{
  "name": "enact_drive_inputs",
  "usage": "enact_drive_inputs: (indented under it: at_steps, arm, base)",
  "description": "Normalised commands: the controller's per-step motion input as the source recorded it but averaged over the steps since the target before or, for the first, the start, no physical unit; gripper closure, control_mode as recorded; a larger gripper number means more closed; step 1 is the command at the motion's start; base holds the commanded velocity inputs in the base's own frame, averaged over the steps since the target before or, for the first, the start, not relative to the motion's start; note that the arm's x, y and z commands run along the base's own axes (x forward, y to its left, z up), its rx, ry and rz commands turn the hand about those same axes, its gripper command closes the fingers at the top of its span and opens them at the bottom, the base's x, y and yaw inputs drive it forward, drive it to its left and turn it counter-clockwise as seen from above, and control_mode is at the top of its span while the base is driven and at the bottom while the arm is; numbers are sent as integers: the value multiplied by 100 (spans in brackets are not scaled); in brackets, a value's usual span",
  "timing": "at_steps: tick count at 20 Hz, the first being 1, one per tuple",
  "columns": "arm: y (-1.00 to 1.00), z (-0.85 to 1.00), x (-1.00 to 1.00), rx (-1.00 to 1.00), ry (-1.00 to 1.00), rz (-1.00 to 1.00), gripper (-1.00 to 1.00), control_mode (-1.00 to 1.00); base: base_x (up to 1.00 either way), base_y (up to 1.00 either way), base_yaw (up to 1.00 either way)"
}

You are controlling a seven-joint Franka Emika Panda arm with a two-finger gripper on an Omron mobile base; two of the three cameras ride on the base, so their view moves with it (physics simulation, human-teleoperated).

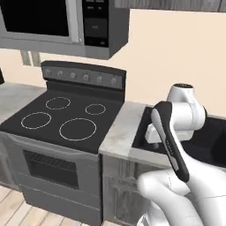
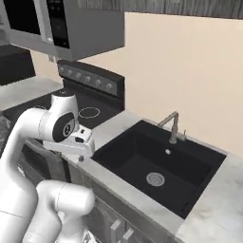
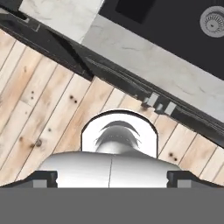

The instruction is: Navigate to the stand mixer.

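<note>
Left base view: the white arm is folding up from the lower right, with its gripper (image 1: 151, 137) hanging just above the front edge of a pale grey marbled stone countertop (image 1: 120, 128). To the gripper's left a flat black glass-top stove with four white ring burners (image 1: 66, 119) is sitting flush with that counter. High above and to its left a silver and black over-range microwave (image 1: 53, 22) is hanging on the beige wall.

Right base view: a deep black rectangular sink basin (image 2: 156, 166) is lying just to the gripper's (image 2: 81, 153) right. A brushed-metal angular faucet (image 2: 172, 126) is rising beyond the basin, farther right and away from the gripper.

Hand view: the camera is looking straight down. Light plank wood flooring (image 3: 39, 100) is spreading below the gripper (image 3: 112, 178), and the counter's front edge is running diagonally ahead of it, with the sink's round steel drain (image 3: 214, 19) far ahead to the right. The two dark fingertips (image 3: 43, 178) are standing wide apart with nothing between them, so the gripper is released and carrying nothing.

The small dark charcoal stand mixer with its grey metal bowl is lying somewhere off to one side of the gripper; which side, which way its head is pointing, and how its long axis is running cannot be told.

Judged from this, the base is facing the stove-and-sink stretch, and the driving is probably far from finished. Doing it well likely means keeping the arm tucked close, sliding along the counter front without brushing the cabinets, and stopping squarely facing the mixer.
</note>
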Motion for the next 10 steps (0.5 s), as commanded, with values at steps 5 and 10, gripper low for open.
enact_drive_inputs:
  at_steps: [5,10]
  arm:
    - [0,0,0,0,0,0,-100,100]
    - [0,0,0,0,0,0,-100,100]
  base:
    - [-2,24,92]
    - [-11,41,89]
